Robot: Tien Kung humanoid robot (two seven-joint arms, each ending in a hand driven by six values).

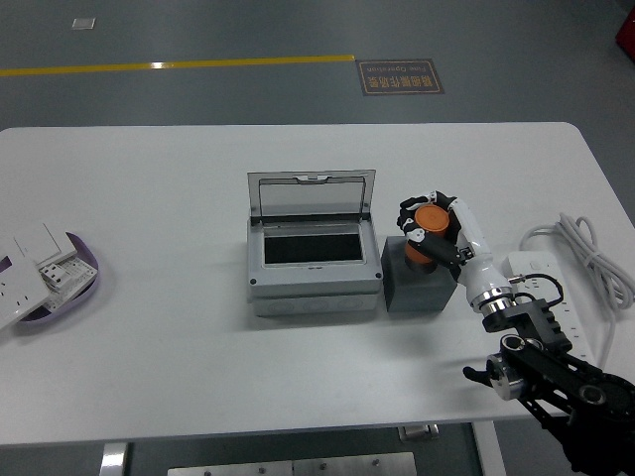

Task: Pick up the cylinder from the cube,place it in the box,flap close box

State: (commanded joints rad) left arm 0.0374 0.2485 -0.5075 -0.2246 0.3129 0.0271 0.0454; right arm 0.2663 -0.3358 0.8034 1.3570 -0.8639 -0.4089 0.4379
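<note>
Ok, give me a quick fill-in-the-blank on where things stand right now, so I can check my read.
1. The right hand is closed around the ____ cylinder.
2. The cylinder is above the dark grey ____, which stands just right of the box.
3. The box's clear lid stands ____.
4. The white power strip lies near the table's ____ edge.

Missing words: orange; cube; open; right
</note>
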